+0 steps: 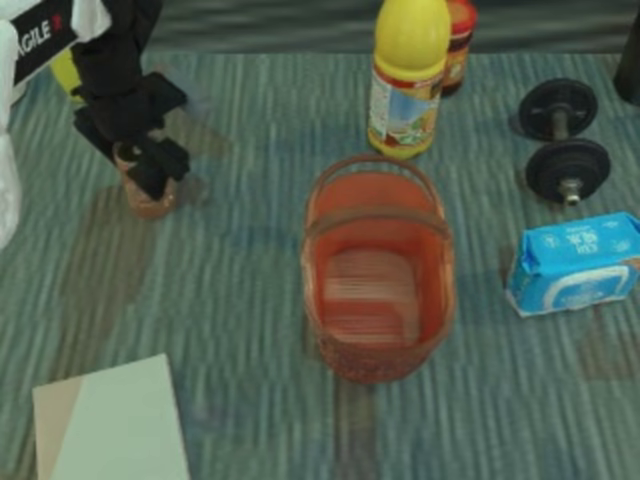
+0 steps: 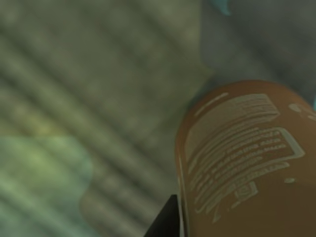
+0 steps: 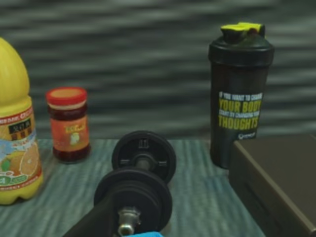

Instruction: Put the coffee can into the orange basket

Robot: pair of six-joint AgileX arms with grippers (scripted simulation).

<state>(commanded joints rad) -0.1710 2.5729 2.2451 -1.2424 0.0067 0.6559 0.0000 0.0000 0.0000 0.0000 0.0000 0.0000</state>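
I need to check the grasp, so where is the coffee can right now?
In the top view the coffee can stands at the table's left, under the left end effector, well left of the orange basket.

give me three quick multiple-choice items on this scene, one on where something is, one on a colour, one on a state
1. Where is the coffee can?
A. inside the basket
B. at the table's left, under the left gripper
C. beside the dumbbell

2. What colour is the juice bottle behind the orange basket?
A. yellow
B. blue
C. black

3. What is the basket's state?
A. holding the can
B. tipped over
C. upright and empty

Answers:
1. B: the top view shows the can at the left, with the left gripper on it.
2. A: its cap and body are yellow.
3. C: only its bare woven floor shows.
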